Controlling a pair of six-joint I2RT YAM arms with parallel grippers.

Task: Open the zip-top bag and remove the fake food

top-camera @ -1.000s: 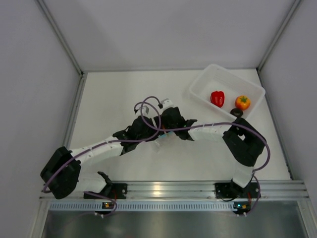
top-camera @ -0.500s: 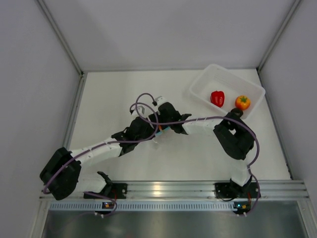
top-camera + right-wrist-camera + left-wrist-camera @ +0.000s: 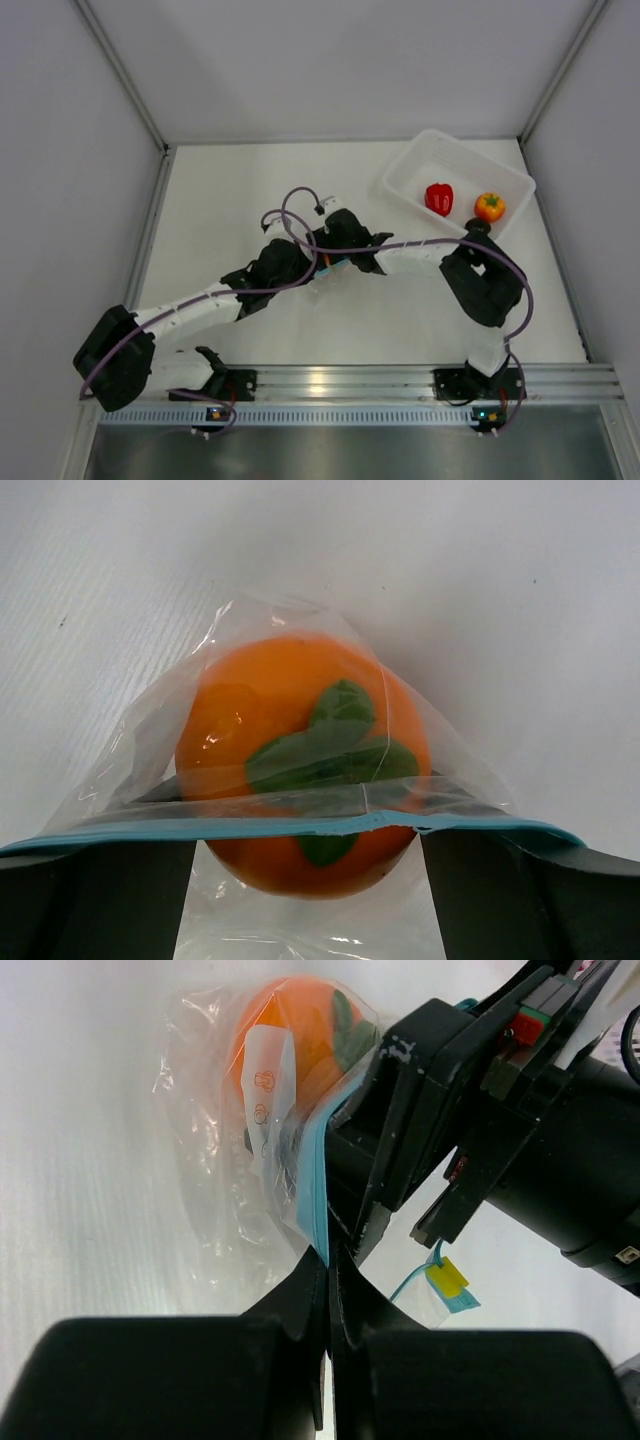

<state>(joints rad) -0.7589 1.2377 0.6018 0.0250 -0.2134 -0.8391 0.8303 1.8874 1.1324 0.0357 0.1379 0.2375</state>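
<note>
— Where's the bag from where you stand?
— Near the middle of the bench (image 3: 220,200), right where the two arms meet. The bag (image 3: 215,1190) lies crumpled on the white top with an orange (image 3: 305,1035) inside it, green leaves showing through the plastic.
— And the left hand?
— The left hand (image 3: 328,1265) is clenched on the bag, its two fingers pressed together on one end of the blue strip (image 3: 318,1175). The pouch and the orange lie just beyond its tips.
— The right one?
— The right hand (image 3: 308,865) comes at the same strip from the other side, facing the left hand. Its fingers (image 3: 100,900) are spread wide, and the strip runs straight across their tips. The orange sits in the gap between them, inside the plastic. They hold the orange between them.
— So the two hands are close?
— Very close, with little more than the strip between them. A small yellow tag (image 3: 447,1278) hangs on a light-blue cord beside the right hand.
— Anything out of the bag?
— Yes. A white tray (image 3: 455,165) sits in the far right corner, with a pepper (image 3: 438,198) and a second orange (image 3: 489,206) in it, well apart from the bag. A dark piece (image 3: 478,226) shows at the tray's near rim, half hidden by the right arm. I can't tell whether it is in the tray or just beside it.
</note>
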